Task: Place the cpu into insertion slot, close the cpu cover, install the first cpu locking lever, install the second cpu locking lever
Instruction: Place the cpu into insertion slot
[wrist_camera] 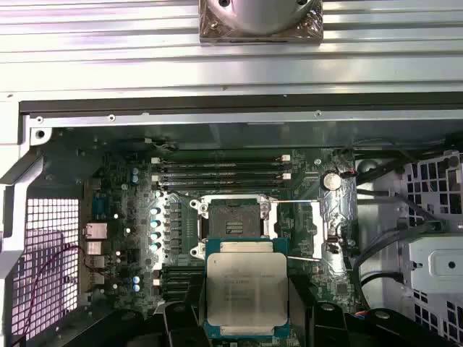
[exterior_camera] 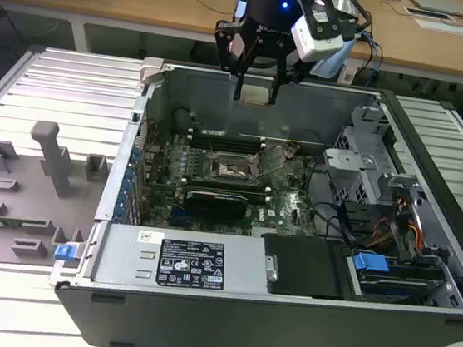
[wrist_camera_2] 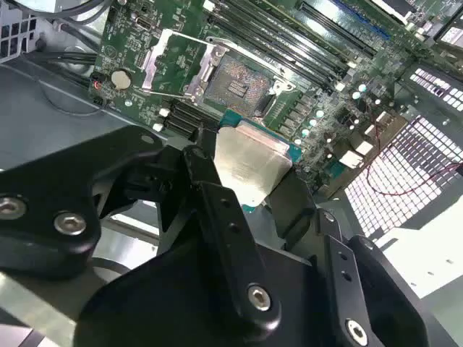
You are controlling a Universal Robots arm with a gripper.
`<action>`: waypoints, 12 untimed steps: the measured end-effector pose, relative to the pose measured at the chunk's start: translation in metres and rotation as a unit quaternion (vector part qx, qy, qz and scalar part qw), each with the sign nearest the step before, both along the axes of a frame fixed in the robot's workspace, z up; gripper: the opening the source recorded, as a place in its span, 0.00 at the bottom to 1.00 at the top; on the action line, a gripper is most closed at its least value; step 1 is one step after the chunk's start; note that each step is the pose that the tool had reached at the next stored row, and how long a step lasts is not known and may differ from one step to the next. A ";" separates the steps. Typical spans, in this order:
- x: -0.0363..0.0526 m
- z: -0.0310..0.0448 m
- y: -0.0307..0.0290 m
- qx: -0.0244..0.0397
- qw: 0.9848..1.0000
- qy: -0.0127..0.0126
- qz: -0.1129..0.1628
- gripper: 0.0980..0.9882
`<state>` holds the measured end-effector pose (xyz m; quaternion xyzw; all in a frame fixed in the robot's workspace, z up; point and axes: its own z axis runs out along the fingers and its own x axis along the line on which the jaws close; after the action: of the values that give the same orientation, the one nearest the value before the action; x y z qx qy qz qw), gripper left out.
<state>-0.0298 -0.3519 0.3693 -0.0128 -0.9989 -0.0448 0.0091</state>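
Observation:
My gripper (exterior_camera: 256, 98) hangs above the board in the open computer case (exterior_camera: 282, 317), shut on the cpu (exterior_camera: 257, 92). In both wrist views the cpu (wrist_camera: 246, 285) (wrist_camera_2: 249, 163) is a square silver-topped chip with a green edge, clamped between the black fingers (wrist_camera: 184, 322). The insertion slot (exterior_camera: 232, 168) (wrist_camera: 233, 217) (wrist_camera_2: 239, 81) lies lower down on the green board, with its pin field bare. The cpu cover (wrist_camera: 307, 231) (wrist_camera_2: 172, 61) stands flipped open beside the slot. Thin wire levers stick up near it.
A power supply box (exterior_camera: 196, 262) with a label fills the case's front. A drive bay with a blue tab (exterior_camera: 370, 262) and loose cables sits at the exterior view's right. Memory slots (wrist_camera: 221, 170) run beside the socket. A grey fixture tray (exterior_camera: 30, 176) lies outside, at the exterior view's left.

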 end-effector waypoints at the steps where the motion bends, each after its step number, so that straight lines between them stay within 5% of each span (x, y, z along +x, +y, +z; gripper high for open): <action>1: 0.0000 0.0000 0.0000 0.000 1.000 0.000 0.000 0.50; 12: 0.0000 -0.0133 0.0000 0.000 1.000 0.000 0.000 0.50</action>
<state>-0.0298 -0.3519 0.3559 -0.0128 -0.9989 -0.0444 0.0091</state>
